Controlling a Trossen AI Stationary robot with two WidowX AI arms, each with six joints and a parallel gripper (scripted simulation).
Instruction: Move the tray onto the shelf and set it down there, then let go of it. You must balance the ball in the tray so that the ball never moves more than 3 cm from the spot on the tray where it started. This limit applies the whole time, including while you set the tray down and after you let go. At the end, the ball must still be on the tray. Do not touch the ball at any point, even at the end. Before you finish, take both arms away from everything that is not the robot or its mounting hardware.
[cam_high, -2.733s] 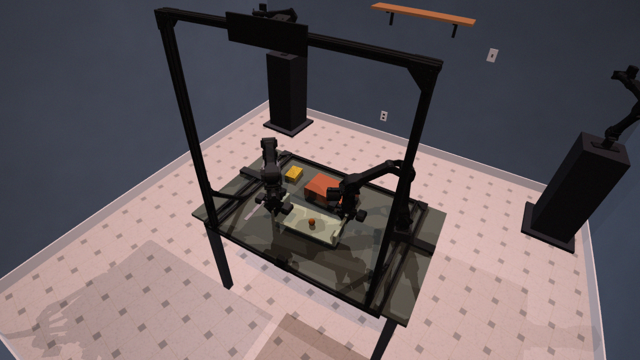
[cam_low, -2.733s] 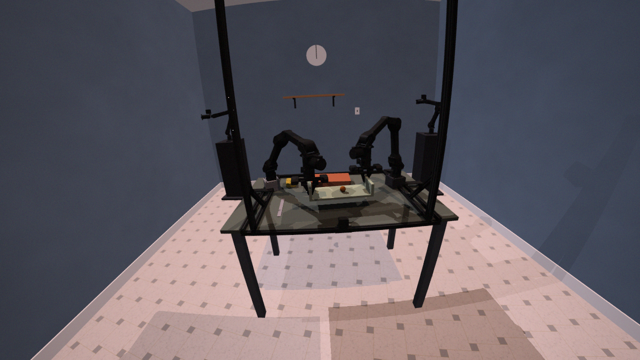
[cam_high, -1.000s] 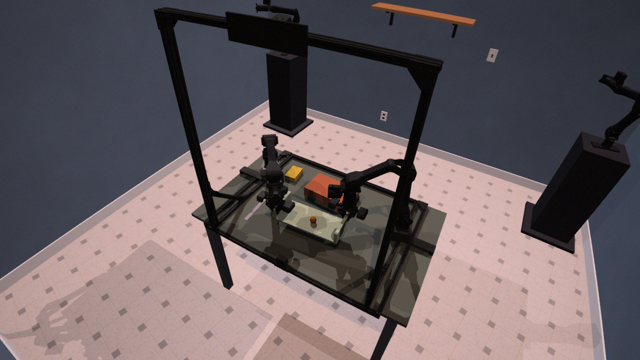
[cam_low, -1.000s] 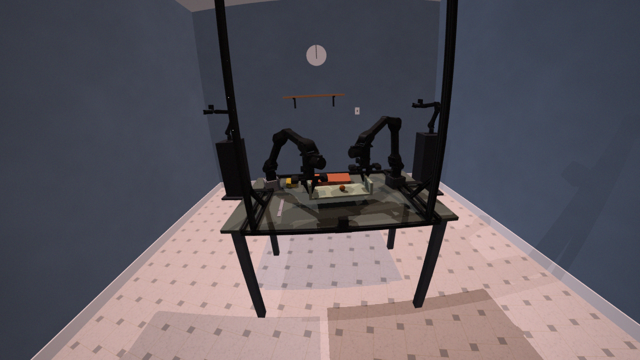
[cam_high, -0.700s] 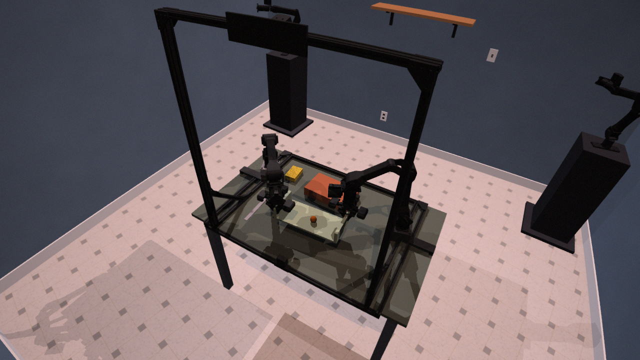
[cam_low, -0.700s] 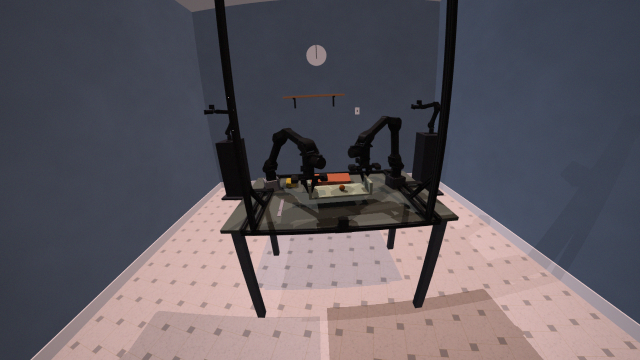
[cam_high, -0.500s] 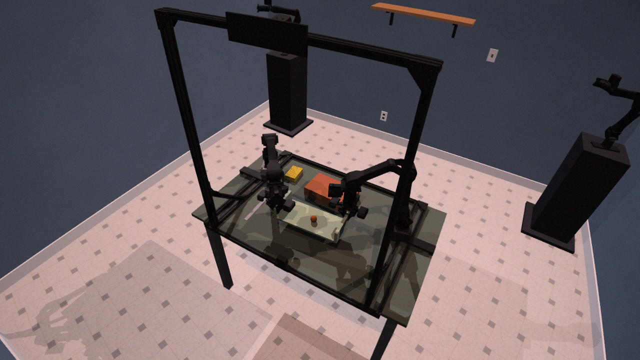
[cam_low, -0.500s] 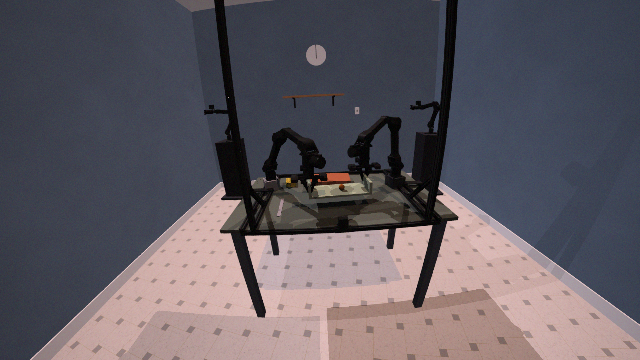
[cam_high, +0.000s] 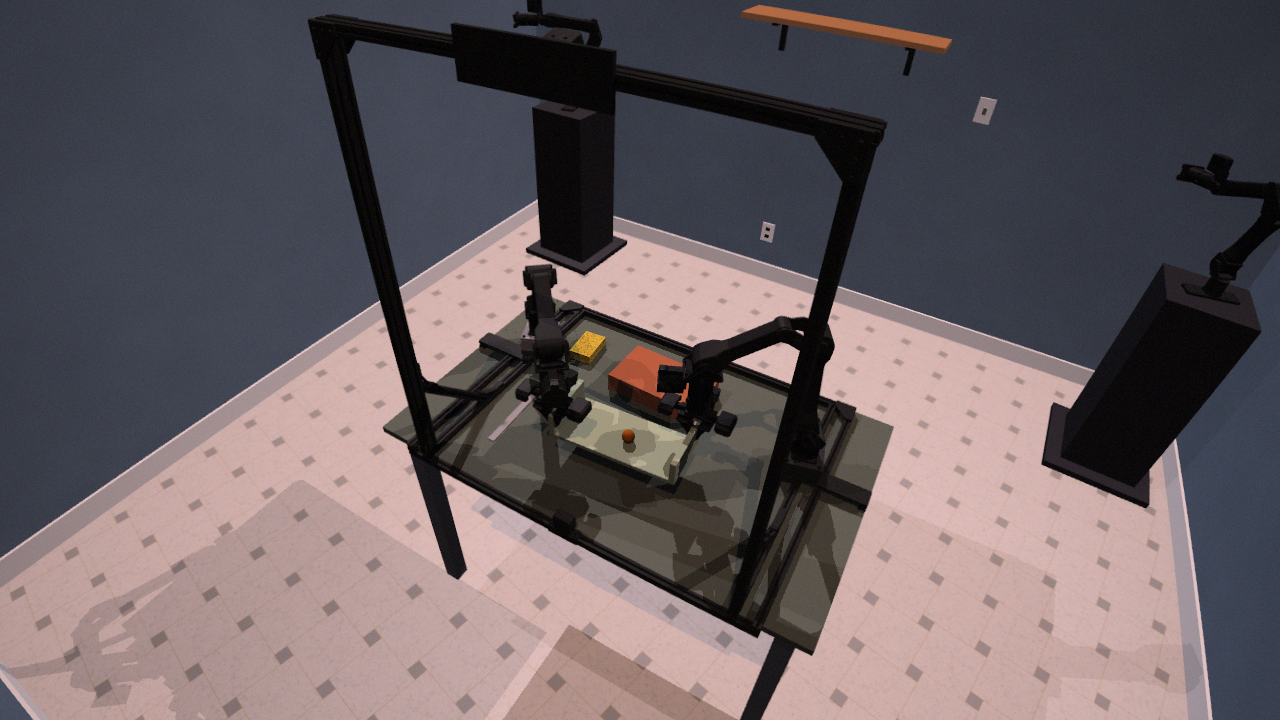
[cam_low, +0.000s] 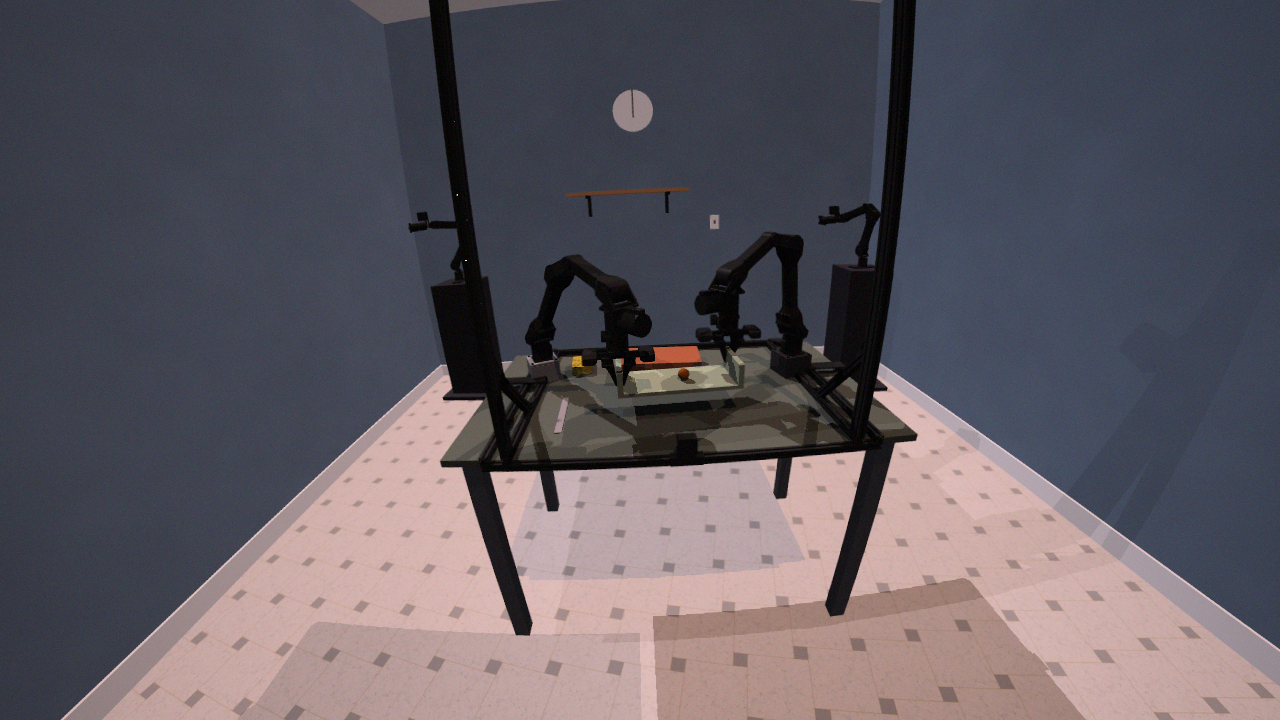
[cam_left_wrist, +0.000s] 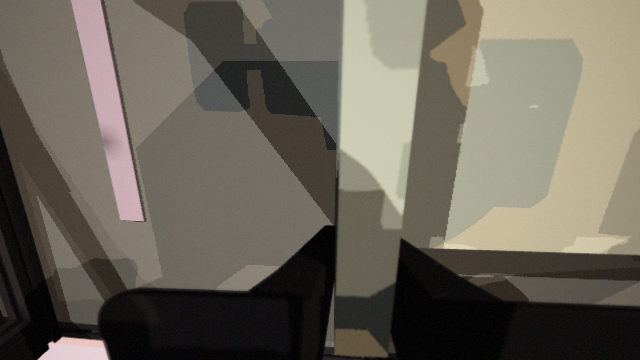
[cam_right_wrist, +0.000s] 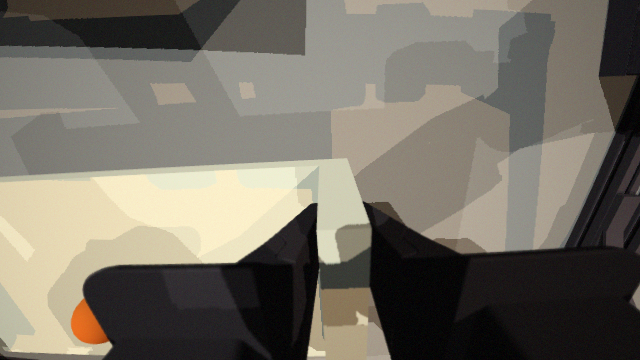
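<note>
Over the table (cam_high: 861, 447) (cam_low: 590, 438) (cam_left_wrist: 225, 200) (cam_right_wrist: 425, 175), left gripper (cam_high: 551, 420) (cam_low: 619, 380) (cam_left_wrist: 368, 235) and right gripper (cam_high: 691, 425) (cam_low: 735, 351) (cam_right_wrist: 337, 211) clamp the tray (cam_high: 595, 431) (cam_low: 653, 384) (cam_left_wrist: 375, 100) (cam_right_wrist: 240, 235) mid-carry, likely needing a slow, level move to the orange-red tabletop shelf (cam_high: 637, 365) (cam_low: 671, 356).

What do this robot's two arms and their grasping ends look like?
Both arms are matte black, with chunky rounded joints joined by slimmer links. Each ends in dark, blocky jaws whose fingers taper to narrow, wedge-like tips. No bright markings show on either.
</note>
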